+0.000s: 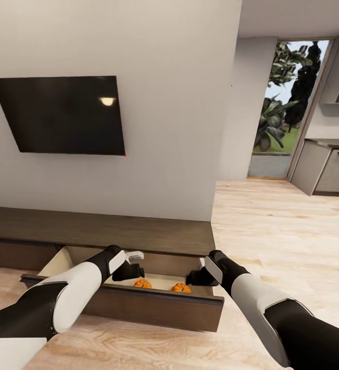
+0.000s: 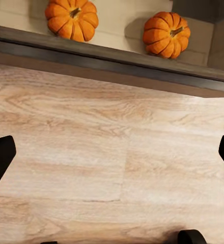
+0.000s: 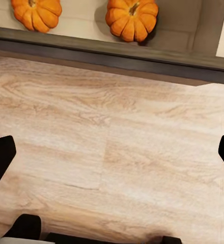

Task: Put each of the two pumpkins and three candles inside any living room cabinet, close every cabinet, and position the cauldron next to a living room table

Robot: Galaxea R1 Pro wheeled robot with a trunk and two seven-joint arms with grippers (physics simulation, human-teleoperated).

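The long, low dark-brown cabinet (image 1: 97, 228) runs along the wall, and its right drawer (image 1: 138, 304) is pulled out. Two orange ribbed pumpkins lie side by side on the drawer's pale bottom, one (image 1: 143, 283) (image 2: 72, 19) (image 3: 36, 12) left of the other (image 1: 181, 288) (image 2: 166, 34) (image 3: 132, 18). My left gripper (image 1: 131, 268) (image 2: 112, 155) hangs open over the drawer, holding nothing. My right gripper (image 1: 196, 278) (image 3: 112, 155) is at the drawer's right end, also open with nothing between its fingers. The candles, the cauldron and the coffee table are out of view.
A black TV (image 1: 61, 115) hangs on the wall above the cabinet. Pale wood floor (image 1: 272, 231) stretches to the right toward a glass door (image 1: 287, 103) with plants behind it. Grey kitchen cupboards (image 1: 328, 169) stand at the far right.
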